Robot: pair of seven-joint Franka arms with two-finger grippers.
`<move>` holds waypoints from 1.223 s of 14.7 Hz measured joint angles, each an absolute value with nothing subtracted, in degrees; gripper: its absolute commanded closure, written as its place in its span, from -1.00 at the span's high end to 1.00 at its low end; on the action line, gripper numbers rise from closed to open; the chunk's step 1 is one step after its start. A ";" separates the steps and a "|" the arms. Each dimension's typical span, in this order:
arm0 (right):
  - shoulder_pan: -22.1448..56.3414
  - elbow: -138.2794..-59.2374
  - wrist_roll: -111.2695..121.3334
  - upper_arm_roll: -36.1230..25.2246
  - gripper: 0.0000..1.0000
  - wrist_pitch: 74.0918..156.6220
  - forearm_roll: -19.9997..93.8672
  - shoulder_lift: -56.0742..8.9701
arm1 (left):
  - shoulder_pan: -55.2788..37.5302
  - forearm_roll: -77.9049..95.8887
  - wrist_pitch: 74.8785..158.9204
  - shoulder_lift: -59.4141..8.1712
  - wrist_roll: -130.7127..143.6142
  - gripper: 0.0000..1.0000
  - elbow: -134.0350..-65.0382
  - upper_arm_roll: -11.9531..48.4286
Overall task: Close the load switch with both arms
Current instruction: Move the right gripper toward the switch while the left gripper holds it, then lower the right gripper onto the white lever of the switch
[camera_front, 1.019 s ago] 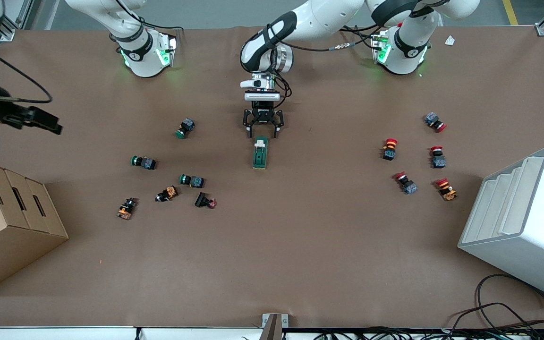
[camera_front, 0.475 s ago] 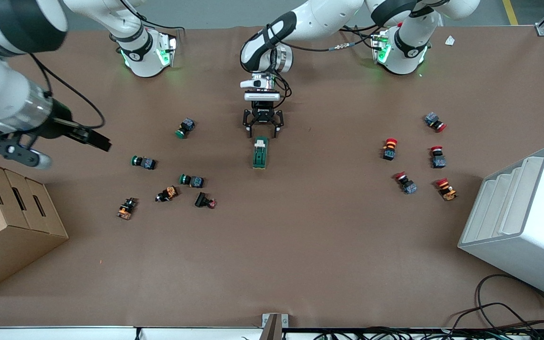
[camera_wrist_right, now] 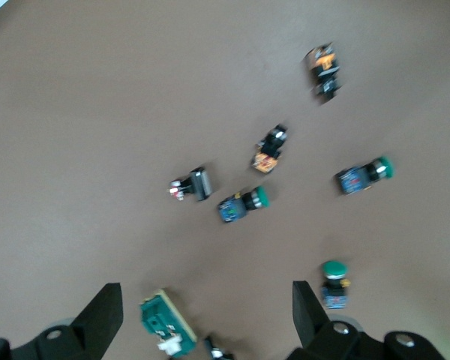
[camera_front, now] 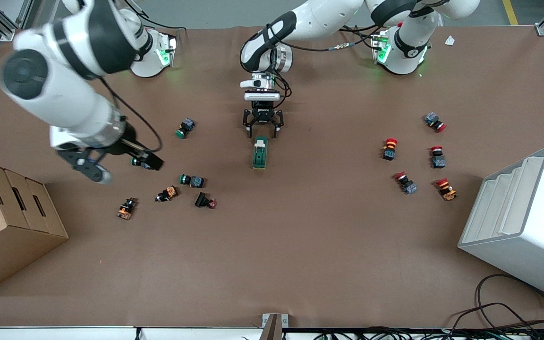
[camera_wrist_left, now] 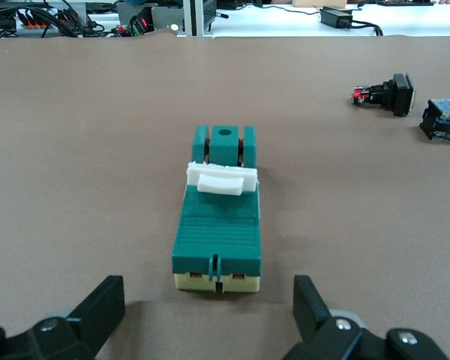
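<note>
The load switch (camera_front: 260, 153) lies flat at the table's middle, a dark green block with a white lever (camera_front: 259, 147) on top. My left gripper (camera_front: 263, 130) stands open just short of the switch's end that points to the robots' bases, touching nothing. The left wrist view shows the switch (camera_wrist_left: 217, 225) ahead of the spread fingertips (camera_wrist_left: 97, 307) of the left gripper (camera_wrist_left: 208, 315). My right gripper (camera_front: 121, 166) hangs open and empty over a green push-button (camera_front: 145, 163). In the right wrist view the right gripper (camera_wrist_right: 208, 315) is high up, with the switch (camera_wrist_right: 165, 324) far below.
Green and orange push-buttons (camera_front: 191, 180) lie scattered toward the right arm's end, red ones (camera_front: 389, 148) toward the left arm's end. A cardboard box (camera_front: 7, 222) and a white rack (camera_front: 522, 222) stand at the table's two ends. Cables (camera_front: 513, 321) run along the front edge.
The right arm has swung in from the table's edge toward the middle and now hangs over the green push-buttons. The left gripper and the switch have not moved.
</note>
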State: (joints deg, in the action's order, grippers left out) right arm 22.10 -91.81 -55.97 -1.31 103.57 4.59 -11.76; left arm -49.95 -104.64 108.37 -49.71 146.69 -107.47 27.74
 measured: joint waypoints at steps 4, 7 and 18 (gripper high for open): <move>28.30 -98.38 -66.12 -1.27 1.00 114.99 5.39 -13.75 | -50.00 -104.64 108.30 -49.72 146.69 0.95 -107.47 27.72; 30.38 -99.48 -68.44 -1.29 1.00 119.71 10.56 -16.58 | -50.01 -104.64 108.30 -49.73 146.69 0.95 -107.46 27.71; 32.42 -100.02 -72.44 -1.36 1.00 123.28 11.89 -20.59 | -50.17 -104.64 108.24 -49.73 146.69 0.96 -107.45 27.60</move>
